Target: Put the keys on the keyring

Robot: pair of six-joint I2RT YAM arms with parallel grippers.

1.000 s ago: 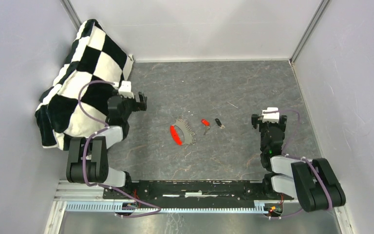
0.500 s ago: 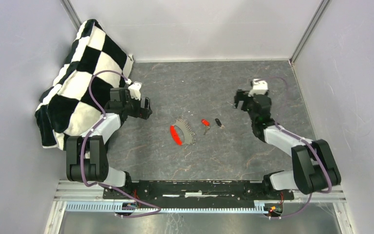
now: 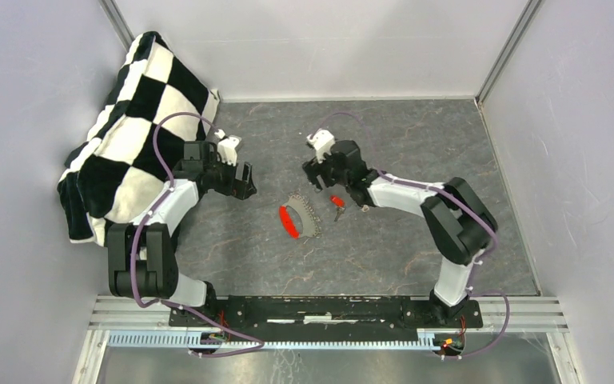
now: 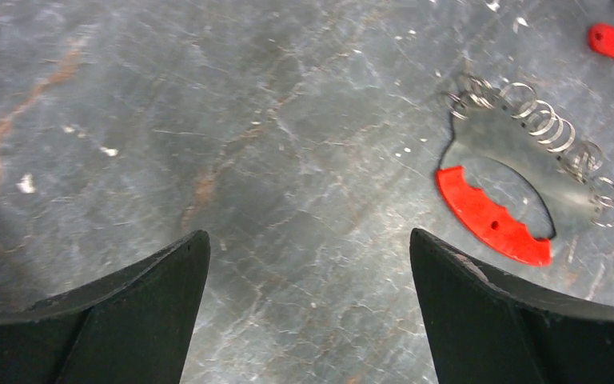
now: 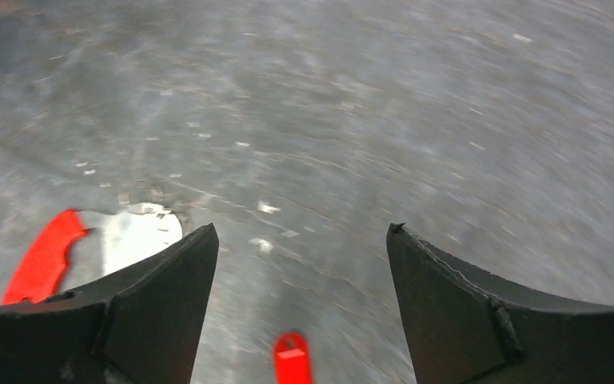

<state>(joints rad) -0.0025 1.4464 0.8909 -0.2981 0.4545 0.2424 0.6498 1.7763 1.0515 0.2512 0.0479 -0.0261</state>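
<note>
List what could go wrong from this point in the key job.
1. The red key lies flat and tiny, close to the open right hand; a pinch may slip or flick it away.
2. The keyring lies loose, with the open left hand apart from it; unheld, it could slide during threading.

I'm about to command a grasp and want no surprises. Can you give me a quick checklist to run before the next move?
1. Right gripper open: ok.
2. Left gripper open, holding nothing: ok.
3. Red key centred under the right gripper: ok.
4. Keyring flat on the table, untouched: ok.
5. Right wrist view sharp: not ok, blurred.
6. Black key's position: cannot tell.
</note>
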